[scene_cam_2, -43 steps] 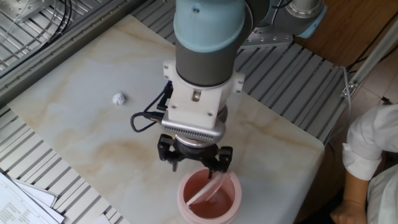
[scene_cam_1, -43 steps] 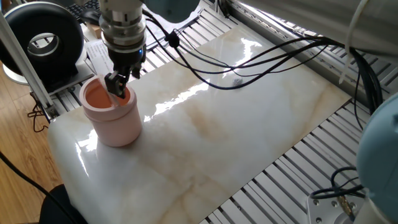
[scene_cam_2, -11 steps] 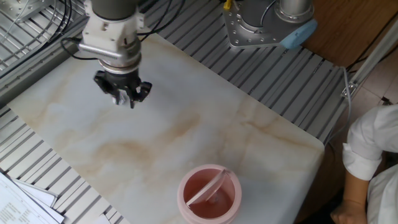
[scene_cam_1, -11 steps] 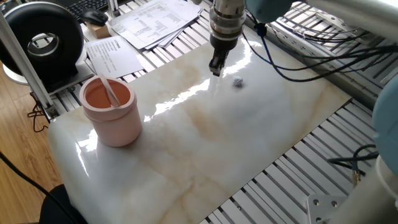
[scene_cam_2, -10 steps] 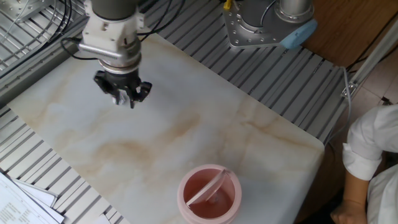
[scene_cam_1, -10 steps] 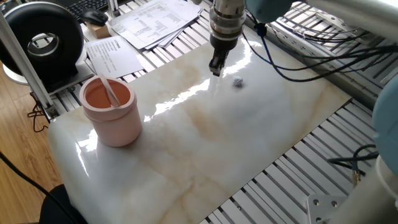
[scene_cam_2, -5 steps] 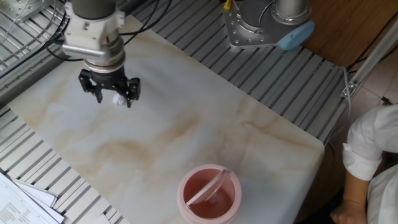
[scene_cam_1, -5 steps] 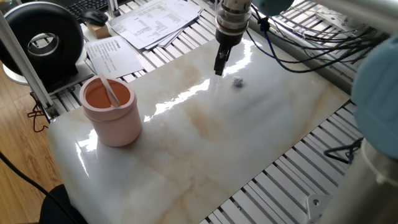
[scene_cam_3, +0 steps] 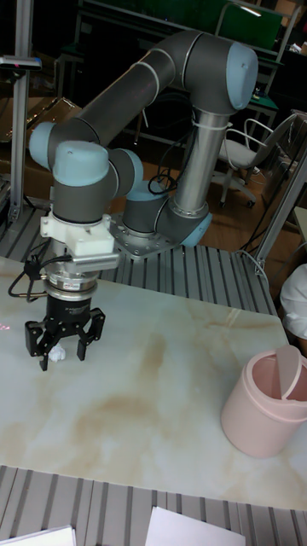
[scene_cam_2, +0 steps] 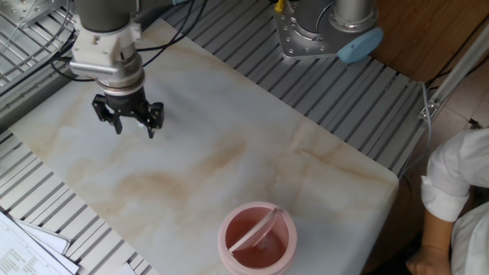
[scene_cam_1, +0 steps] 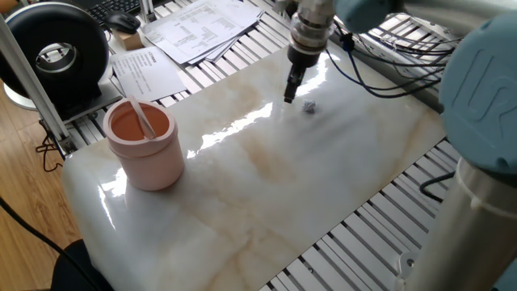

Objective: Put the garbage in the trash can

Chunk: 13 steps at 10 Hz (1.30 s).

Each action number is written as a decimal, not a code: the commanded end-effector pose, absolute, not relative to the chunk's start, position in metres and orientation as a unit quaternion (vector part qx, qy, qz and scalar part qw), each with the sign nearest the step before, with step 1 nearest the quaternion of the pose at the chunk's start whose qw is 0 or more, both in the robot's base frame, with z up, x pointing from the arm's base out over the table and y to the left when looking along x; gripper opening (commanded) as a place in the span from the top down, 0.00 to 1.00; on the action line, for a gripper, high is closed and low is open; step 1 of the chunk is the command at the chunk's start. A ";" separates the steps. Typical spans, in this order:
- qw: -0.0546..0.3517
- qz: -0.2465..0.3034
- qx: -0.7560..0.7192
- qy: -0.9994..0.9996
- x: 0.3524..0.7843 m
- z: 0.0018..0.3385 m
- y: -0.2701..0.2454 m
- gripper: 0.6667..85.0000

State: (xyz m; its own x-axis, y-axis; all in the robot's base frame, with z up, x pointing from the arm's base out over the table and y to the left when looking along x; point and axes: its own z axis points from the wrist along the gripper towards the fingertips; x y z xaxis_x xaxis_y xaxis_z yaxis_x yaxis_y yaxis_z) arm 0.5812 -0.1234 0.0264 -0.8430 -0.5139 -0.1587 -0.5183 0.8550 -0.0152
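Presently the gripper [scene_cam_3: 64,345] hung wide open and empty over the wad [scene_cam_1: 308,107] near the slab's [scene_cam_1: 266,194] far edge, opposite the can [scene_cam_1: 145,145]; likely featherlight, crushable—pinch across its middle.

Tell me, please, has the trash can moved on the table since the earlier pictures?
No. The trash can stands at the same corner of the marble table, beside the printed paper sheet, as before.
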 end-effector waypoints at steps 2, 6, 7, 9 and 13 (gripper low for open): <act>0.088 0.032 -0.267 0.959 0.557 0.029 -0.136 0.25; 0.097 0.033 -0.274 0.956 0.547 0.017 -0.137 0.30; 0.097 0.033 -0.278 0.955 0.542 0.015 -0.138 0.30; 0.099 0.037 -0.276 0.955 0.542 0.013 -0.135 0.36; 0.117 0.030 -0.276 0.953 0.550 0.008 -0.136 0.48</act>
State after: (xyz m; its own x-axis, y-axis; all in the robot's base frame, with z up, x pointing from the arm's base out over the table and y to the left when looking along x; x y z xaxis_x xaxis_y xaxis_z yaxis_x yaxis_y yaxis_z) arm 0.5440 -0.1361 0.0091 -0.8223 -0.5285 -0.2107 -0.5408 0.8412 0.0004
